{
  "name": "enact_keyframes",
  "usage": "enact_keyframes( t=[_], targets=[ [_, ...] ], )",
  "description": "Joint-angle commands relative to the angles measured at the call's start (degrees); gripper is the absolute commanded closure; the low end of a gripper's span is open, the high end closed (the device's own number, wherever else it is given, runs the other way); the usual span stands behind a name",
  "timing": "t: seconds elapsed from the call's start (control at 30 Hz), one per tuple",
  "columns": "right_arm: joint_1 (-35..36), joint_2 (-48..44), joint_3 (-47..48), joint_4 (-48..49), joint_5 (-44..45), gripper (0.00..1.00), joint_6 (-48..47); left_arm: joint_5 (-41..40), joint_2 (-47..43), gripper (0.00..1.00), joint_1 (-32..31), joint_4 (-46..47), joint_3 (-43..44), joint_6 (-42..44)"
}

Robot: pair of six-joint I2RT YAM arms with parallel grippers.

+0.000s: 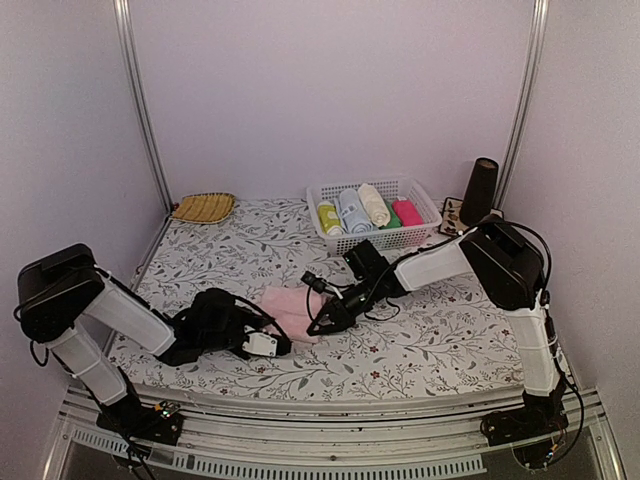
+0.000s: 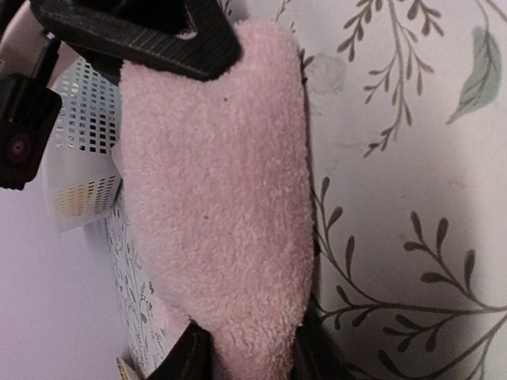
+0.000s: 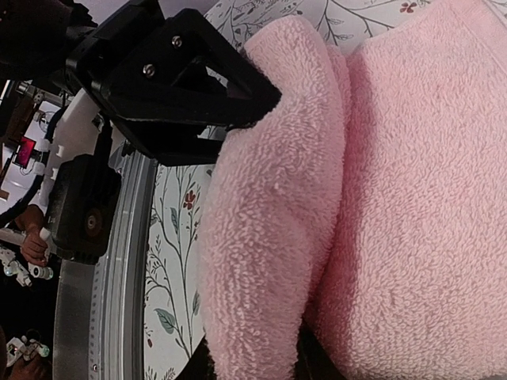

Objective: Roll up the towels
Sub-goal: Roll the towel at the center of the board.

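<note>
the pink towel [image 1: 289, 305] is lying mid-frame, long axis left-right, with left gripper [image 1: 270, 338] and right gripper [image 1: 320, 324] each clamping an end (both touching).

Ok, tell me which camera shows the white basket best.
The top view: the whole basket sits at the back with rolled towels inside. The left wrist view catches only a patch of what looks like its mesh wall. The right wrist view misses it.
</note>
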Motion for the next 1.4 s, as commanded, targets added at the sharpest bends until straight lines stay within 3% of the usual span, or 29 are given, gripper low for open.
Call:
enact_keyframes(
  t=[0.0,0.13,0.2,0.4,0.63,0.8,0.97,1.2,1.37],
  targets=[
    [-0.4,2.3,0.8,-5.4,-1.2,0.75,-0.5,-1.5,2.7,0.7,-0.4,-1.9,1.3,0.0],
    [-0.4,2.4,1.2,-6.3,-1.2,0.73,-0.8,-1.4,3.5,0.86,-0.4,-4.4,2.6,-0.2],
    [-0.4,2.0,1.2,-7.2,-0.6,0.71,-1.2,-0.9,3.6,1.0,-0.3,-6.8,3.4,-0.6],
    [-0.6,-3.5,-0.7,-9.9,3.8,0.56,-5.6,4.6,2.1,1.0,0.2,-22.8,9.5,-3.6],
    [-0.6,-18.5,-11.0,-5.5,16.1,0.36,-12.7,14.8,2.8,1.0,2.4,-48.6,22.5,-8.6],
    [0.5,-27.0,-21.8,2.1,26.8,0.33,-20.0,20.1,6.2,1.0,4.2,-59.7,30.3,-9.4],
    [7.1,-32.8,-33.1,14.9,38.9,0.33,-31.6,24.7,11.6,1.0,5.7,-69.7,38.2,-9.1],
    [14.1,-31.0,-40.2,34.0,53.3,0.32,-47.4,30.2,19.4,1.0,8.3,-82.2,48.4,-7.9],
    [15.7,-26.9,-42.8,44.7,57.6,0.3,-61.1,31.1,25.1,0.97,9.6,-86.7,52.7,-6.9]
  ],
)
